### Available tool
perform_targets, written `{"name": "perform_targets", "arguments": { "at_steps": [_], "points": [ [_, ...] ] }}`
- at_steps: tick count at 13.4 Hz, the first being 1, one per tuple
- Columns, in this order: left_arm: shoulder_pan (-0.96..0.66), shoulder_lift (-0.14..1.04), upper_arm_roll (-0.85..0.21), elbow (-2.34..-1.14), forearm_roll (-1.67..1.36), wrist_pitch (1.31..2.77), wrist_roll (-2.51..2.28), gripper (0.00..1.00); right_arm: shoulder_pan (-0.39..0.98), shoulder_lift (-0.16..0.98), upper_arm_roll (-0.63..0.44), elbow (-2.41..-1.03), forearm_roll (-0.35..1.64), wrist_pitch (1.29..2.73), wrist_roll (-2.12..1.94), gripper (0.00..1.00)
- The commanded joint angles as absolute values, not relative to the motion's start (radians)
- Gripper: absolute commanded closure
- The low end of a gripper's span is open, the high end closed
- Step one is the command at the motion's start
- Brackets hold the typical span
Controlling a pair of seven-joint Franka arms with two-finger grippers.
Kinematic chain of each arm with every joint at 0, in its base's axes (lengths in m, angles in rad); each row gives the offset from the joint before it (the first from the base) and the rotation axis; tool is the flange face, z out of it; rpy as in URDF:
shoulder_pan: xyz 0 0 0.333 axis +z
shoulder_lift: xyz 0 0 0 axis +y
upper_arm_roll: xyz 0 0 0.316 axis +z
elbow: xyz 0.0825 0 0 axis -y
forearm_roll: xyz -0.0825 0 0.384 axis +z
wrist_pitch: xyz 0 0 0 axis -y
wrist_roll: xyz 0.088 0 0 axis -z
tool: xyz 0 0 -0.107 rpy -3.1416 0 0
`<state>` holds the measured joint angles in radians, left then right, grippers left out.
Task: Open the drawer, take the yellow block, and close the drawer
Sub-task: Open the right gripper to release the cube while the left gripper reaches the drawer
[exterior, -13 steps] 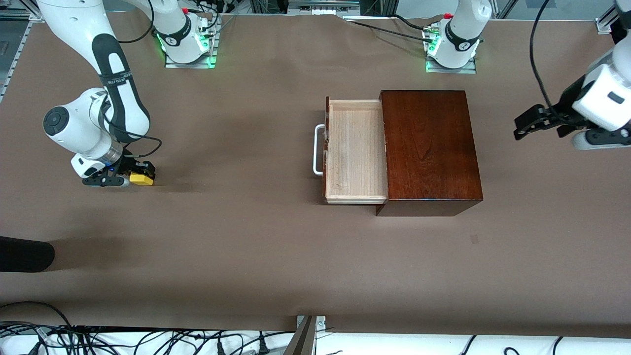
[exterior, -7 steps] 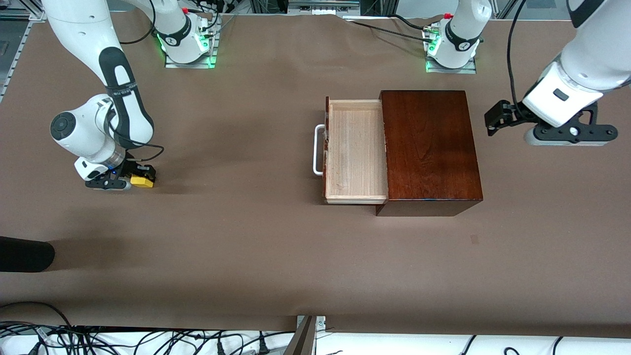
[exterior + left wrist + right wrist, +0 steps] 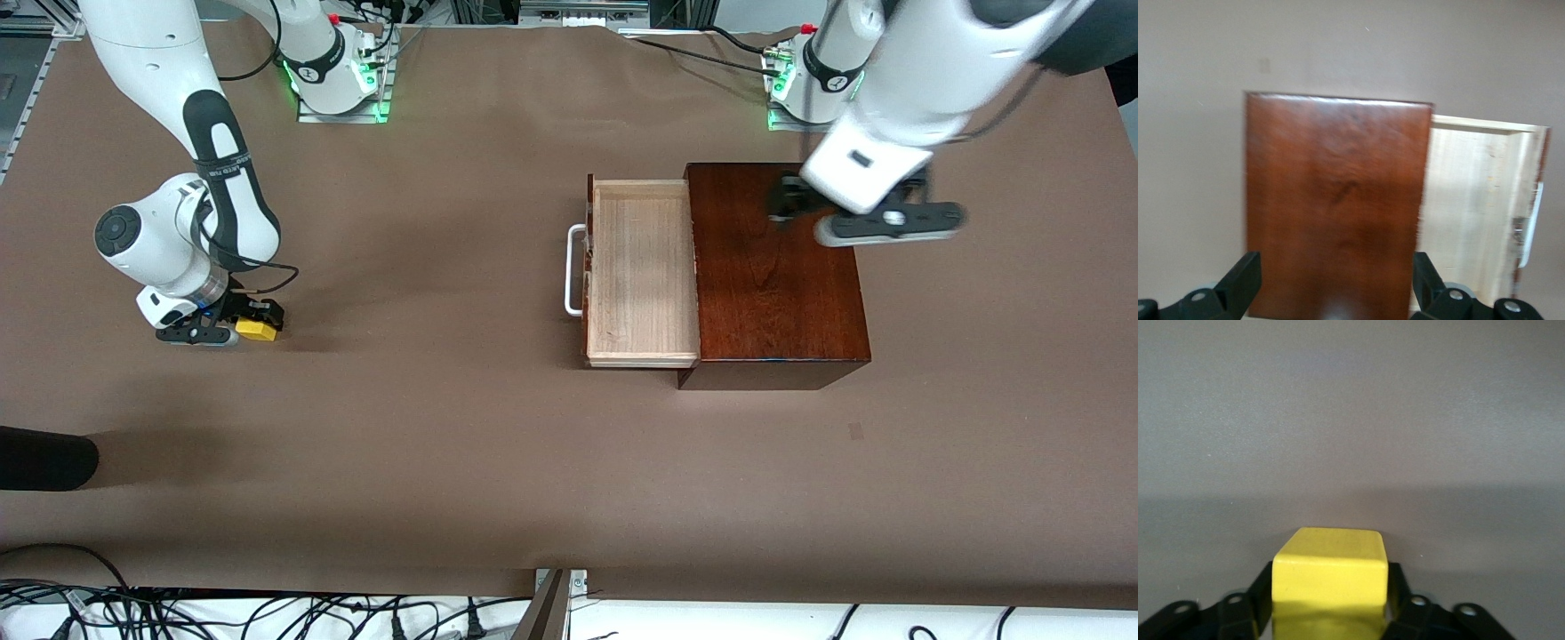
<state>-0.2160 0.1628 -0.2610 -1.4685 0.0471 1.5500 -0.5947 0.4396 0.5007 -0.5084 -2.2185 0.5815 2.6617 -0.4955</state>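
While the drawer stands open: block already out.
Yellow block [image 3: 257, 330]: clamped in right gripper [image 3: 238, 325], low at table, right arm's end.
Left gripper [image 3: 794, 206]: fingers spread, over box [image 3: 773, 267].
Drawer [image 3: 640, 271]: probably light; push white handle [image 3: 573, 270].

From my station I see a brown table covering [image 3: 444, 462], faintly wrinkled along its top edge, under even light (soft shadows only). Black cables [image 3: 267, 613] tangle on a white strip nearest the front camera.
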Motion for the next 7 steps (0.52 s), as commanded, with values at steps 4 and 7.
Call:
{"name": "perform_targets", "arguments": {
  "at_steps": [4, 7],
  "points": [
    [-0.371, 0.342, -0.327, -1.367, 0.064, 1.589, -1.059, 0.00, 0.446, 0.494, -0.514, -2.094, 0.592, 2.550, -0.557, 0.00],
    [-0.500, 0.458, -0.325, -1.281, 0.066, 1.597, -1.346, 0.00, 0.449, 0.477, -0.546, -2.005, 0.543, 2.406, -0.552, 0.00]
  ]
}}
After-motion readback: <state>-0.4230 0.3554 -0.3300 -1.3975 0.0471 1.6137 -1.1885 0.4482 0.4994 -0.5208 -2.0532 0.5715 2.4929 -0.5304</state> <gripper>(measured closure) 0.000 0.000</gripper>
